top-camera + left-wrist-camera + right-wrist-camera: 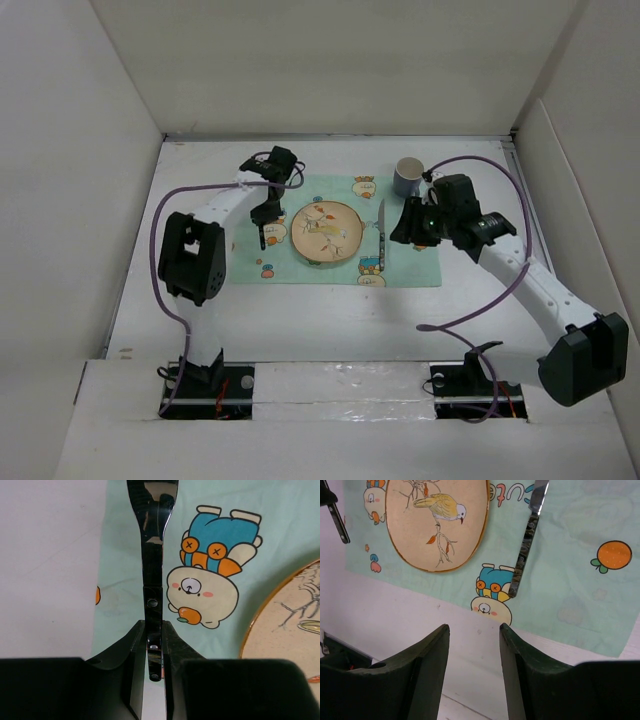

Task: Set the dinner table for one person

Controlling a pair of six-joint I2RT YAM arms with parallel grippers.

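On the white dinner table (320, 320) lies a mint-green cartoon mat (410, 265) with a round bird-painted plate (326, 232) in its middle. A knife (381, 235) lies on the mat just right of the plate. A grey cup (408, 176) stands at the mat's far right corner. My left gripper (262, 225) hangs over the mat's left edge, left of the plate, shut on the handle of a dark shiny utensil (152, 555); its head is cut off by the frame. My right gripper (474, 630) is open and empty, right of the knife (524, 550).
White walls edge the table at the back and on both sides. Purple cables loop from both arms over the table. The arm bases sit at the near edge. Bare white table surface (50, 555) lies left of the mat and in front of it.
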